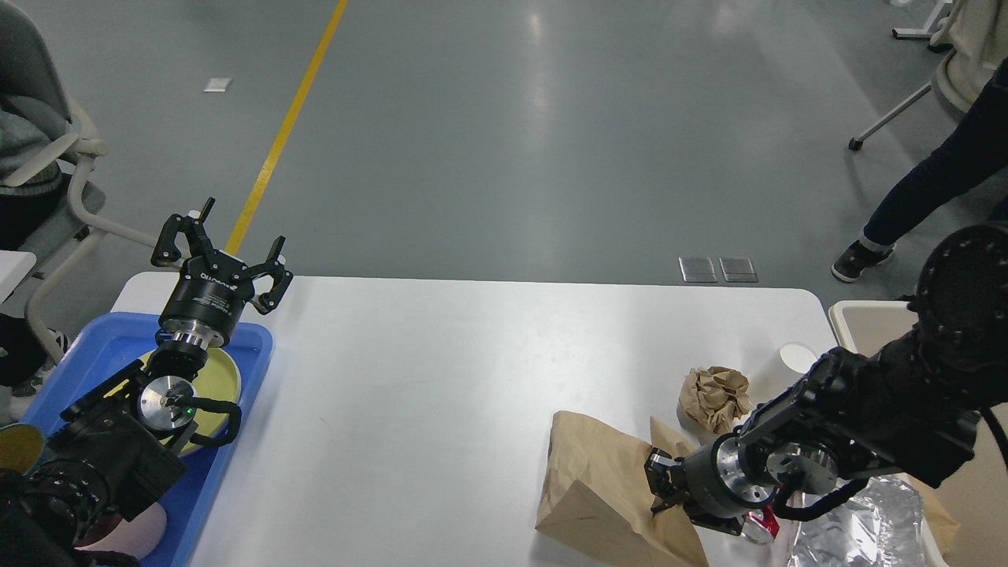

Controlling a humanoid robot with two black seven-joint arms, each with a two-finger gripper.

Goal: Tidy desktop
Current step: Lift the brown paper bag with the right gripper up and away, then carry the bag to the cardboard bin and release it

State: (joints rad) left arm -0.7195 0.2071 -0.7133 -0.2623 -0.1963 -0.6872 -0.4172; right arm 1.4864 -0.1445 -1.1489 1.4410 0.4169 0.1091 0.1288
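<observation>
on the left edge of the desktop (441,394) sits a blue tray (236,441) holding a yellow-green plate (216,378). the left gripper (222,248) hangs above the tray's far end, its two fingers spread wide with nothing between them. the white desktop fills the middle of the view, bare across its centre. toward the right lies a brown paper bag (598,480), its near end lifted off the surface. the right gripper (665,487) presses against the bag; whether its fingers are apart or together cannot be told. just behind it sit a crumpled paper ball (715,396) and a white cup (795,358). a red can (761,526) and foil (866,528) lie under the right arm.
</observation>
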